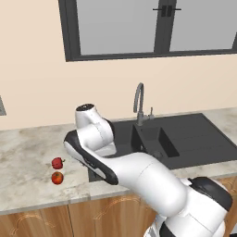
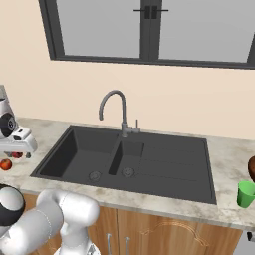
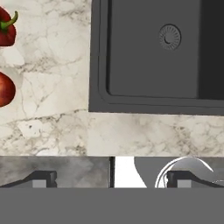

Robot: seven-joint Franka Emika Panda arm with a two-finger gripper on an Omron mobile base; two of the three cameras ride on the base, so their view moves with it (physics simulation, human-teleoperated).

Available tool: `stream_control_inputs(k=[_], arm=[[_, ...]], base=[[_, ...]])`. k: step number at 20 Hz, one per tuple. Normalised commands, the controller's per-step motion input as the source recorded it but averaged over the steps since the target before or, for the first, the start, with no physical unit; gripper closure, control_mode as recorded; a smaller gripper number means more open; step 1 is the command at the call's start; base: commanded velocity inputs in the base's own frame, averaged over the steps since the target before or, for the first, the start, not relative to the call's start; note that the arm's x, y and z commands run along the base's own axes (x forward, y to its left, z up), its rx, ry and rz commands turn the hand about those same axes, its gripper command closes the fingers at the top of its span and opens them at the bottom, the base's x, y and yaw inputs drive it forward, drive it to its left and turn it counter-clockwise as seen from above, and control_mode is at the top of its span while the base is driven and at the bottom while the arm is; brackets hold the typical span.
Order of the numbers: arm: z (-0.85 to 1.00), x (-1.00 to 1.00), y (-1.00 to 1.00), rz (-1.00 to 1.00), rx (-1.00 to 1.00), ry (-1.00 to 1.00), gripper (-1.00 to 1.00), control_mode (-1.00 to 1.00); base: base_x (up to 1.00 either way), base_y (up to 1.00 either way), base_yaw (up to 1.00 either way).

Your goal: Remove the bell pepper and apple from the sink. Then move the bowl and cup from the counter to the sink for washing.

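The bell pepper (image 1: 57,162) and the apple (image 1: 57,177) lie side by side on the counter (image 1: 28,148), left of the sink (image 2: 164,164). In the hand view, the bell pepper (image 3: 6,28) and the apple (image 3: 5,89) sit at the left edge, and the sink's left basin (image 3: 153,57) fills the upper right. My gripper (image 3: 111,179) is open with nothing between its fingers. It hovers over the counter by the sink's front left corner, right of the fruit. The brown bowl (image 2: 252,168) and the green cup (image 2: 245,193) stand on the counter right of the sink.
A curved grey faucet (image 2: 117,109) rises behind the sink's divider. Both basins hold nothing but their round drains (image 2: 128,172). A window (image 2: 149,30) runs above the back wall. Wooden cabinet fronts (image 2: 164,234) lie below the counter's front edge.
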Motion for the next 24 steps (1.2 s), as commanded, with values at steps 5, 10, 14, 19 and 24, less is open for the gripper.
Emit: stream_control_inputs(k=[5,10,14,19,24], arm=[[0.17,-0.05,-0.62,-0.06,0.0,0.0,-1.0,-1.0],[0.19,-0.09,-0.63,-0.05,-0.01,-0.03,-1.0,-1.0],[0.17,-0.06,-0.63,-0.03,-0.02,-0.03,-1.0,-1.0],[0.18,-0.05,-0.65,-0.01,-0.01,-0.02,-1.0,-1.0],[0.16,-0.04,-0.64,0.0,0.0,0.0,-1.0,-1.0]], base=[[0.0,0.0,0.0],[0.0,0.0,0.0],[0.0,0.0,0.0],[0.0,0.0,0.0],[0.0,0.0,0.0]])
